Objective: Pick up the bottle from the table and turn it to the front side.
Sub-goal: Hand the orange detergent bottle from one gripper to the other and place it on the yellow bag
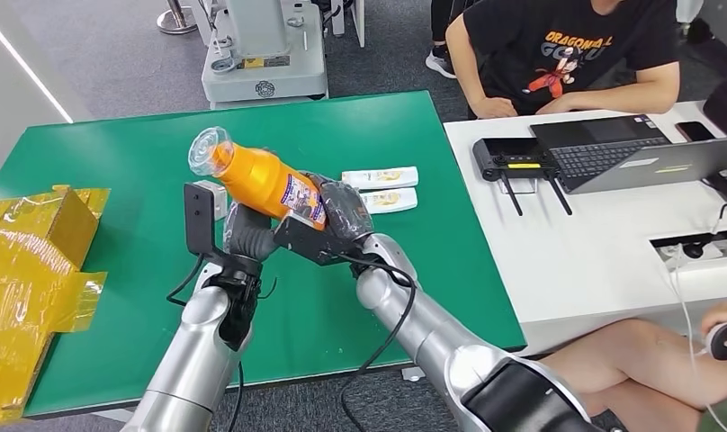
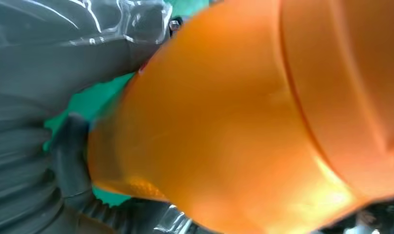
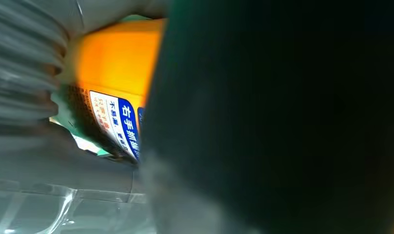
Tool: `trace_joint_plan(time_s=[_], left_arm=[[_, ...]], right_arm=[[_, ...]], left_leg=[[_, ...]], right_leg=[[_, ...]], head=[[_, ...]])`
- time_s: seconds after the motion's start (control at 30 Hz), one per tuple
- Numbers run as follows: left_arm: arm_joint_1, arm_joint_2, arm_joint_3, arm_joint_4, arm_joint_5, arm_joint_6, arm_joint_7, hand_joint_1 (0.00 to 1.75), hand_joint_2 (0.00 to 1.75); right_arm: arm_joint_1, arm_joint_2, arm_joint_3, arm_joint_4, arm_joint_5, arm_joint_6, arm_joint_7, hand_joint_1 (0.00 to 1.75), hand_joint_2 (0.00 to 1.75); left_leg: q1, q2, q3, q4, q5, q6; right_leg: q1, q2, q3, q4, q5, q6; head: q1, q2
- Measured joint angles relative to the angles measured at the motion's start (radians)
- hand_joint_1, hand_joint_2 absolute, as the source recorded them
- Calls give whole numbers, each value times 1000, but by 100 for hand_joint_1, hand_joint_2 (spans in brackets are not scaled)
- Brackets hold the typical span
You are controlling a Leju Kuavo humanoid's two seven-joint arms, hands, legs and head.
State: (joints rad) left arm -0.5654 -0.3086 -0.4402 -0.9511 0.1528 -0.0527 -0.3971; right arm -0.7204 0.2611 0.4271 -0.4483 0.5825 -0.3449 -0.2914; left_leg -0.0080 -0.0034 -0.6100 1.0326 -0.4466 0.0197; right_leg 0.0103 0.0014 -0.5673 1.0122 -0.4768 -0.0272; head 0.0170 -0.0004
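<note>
Bottle [image 1: 256, 177] lifted off worktop [image 1: 117, 180], tilted, cap far-left. My right robot hand [image 1: 337, 220] grips base; left robot hand [image 1: 245, 236] cups underneath, grip unclear. Pickup done; I judge label turn unfinished.

Both arms are silver metal tubes with rounded joint housings. Black cables run loosely along each forearm. The left hand [image 1: 243, 236] and right hand [image 1: 328, 225] are dark grey, with ribbed covers wrapped in clear, glossy plastic film.
</note>
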Motion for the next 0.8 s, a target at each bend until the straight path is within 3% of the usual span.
trace_joint_plan(time_s=[0.3, 0.33, 0.47, 0.8], left_arm=[[-2, 0, 5, 14, 3, 6, -3, 0, 175], [-2, 0, 6, 16, 3, 7, -3, 7, 175], [-2, 0, 12, 22, 5, 20, -10, 170, 175], [14, -6, 25, 30, 10, 40, -12, 175, 175]], right_arm=[[0, 18, -19, 15, -2, 8, 0, 175, 175], [0, 18, -20, 17, -2, 11, 0, 175, 175], [0, 21, -23, 27, -2, 15, 4, 175, 175], [21, 23, -29, 48, 12, 21, 14, 175, 175]], left_leg=[[0, 0, 0, 0, 0, 0], [0, 0, 0, 0, 0, 0], [0, 0, 0, 0, 0, 0], [0, 0, 0, 0, 0, 0]], right_leg=[[0, 0, 0, 0, 0, 0], [0, 0, 0, 0, 0, 0], [0, 0, 0, 0, 0, 0], [0, 0, 0, 0, 0, 0]], head=[[0, 0], [0, 0], [0, 0], [0, 0]])
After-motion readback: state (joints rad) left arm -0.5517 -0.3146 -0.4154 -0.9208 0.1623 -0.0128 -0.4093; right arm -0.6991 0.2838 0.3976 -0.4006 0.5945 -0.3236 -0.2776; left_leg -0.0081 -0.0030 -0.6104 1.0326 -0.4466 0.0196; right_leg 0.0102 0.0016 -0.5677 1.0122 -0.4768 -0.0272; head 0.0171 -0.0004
